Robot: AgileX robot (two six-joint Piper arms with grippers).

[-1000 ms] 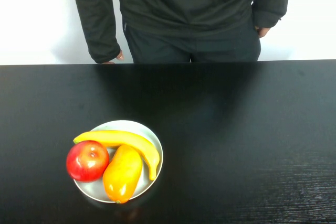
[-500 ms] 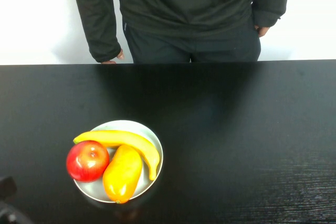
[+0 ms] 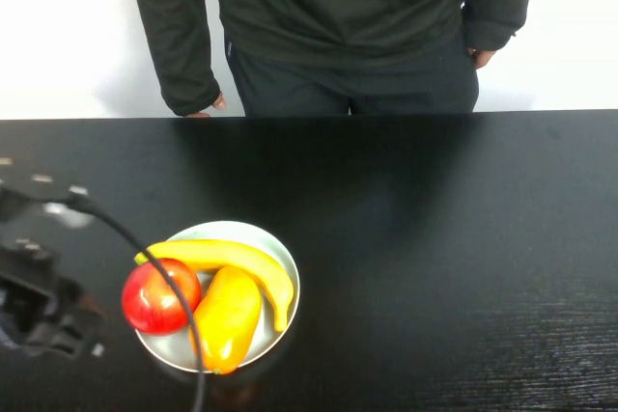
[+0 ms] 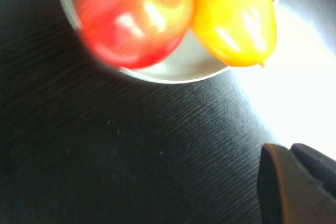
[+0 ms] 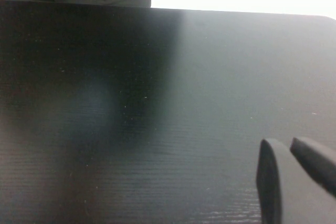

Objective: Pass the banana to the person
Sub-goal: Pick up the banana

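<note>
I see my left hand at the plate's nine o'clock beside the apple, my right hand over bare surface; both grips are shut.

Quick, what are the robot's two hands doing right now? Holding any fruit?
Left gripper: beside the plate, holding nothing; looks shut.
Right gripper: over bare table, holding nothing; looks shut.

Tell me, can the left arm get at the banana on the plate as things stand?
Probably yes. The left gripper hovers beside the plate, and the banana lies uncovered along the far rim, behind the apple and the orange-yellow fruit.
</note>
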